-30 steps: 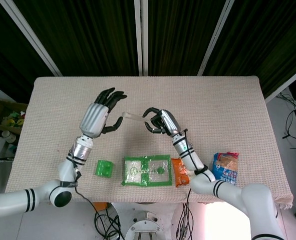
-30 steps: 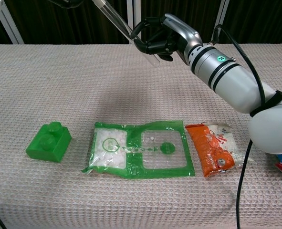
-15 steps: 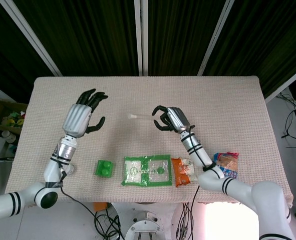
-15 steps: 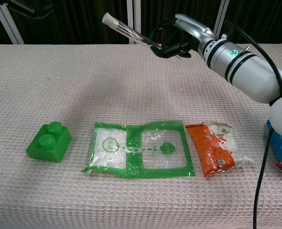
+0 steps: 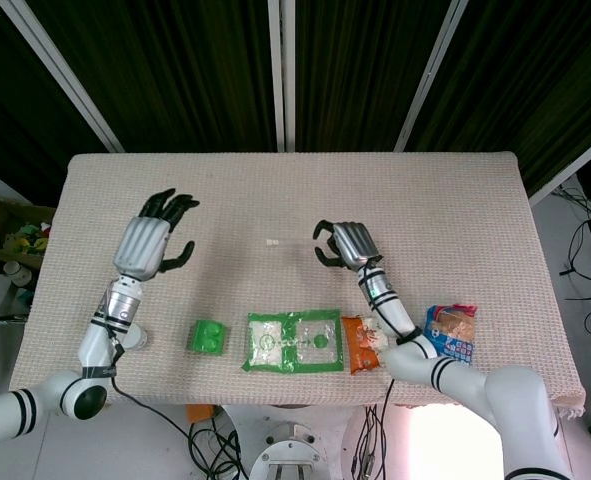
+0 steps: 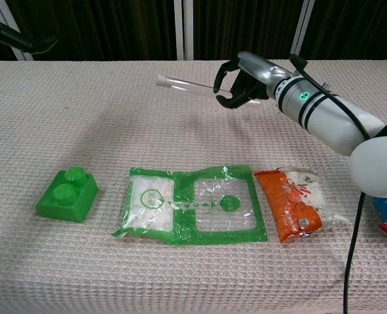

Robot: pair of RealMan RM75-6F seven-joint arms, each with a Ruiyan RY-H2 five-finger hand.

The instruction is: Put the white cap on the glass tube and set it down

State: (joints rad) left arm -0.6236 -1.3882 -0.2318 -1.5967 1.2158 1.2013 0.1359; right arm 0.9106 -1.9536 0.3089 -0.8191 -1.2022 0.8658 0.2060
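Above the bench, the capped glass tube is held at one end by the right robot hand; if released from this height, it could roll or break. Left robot hand is spread, empty.

Right robot hand lowered the capped glass tube (now near level), left robot hand drawn away leftward.
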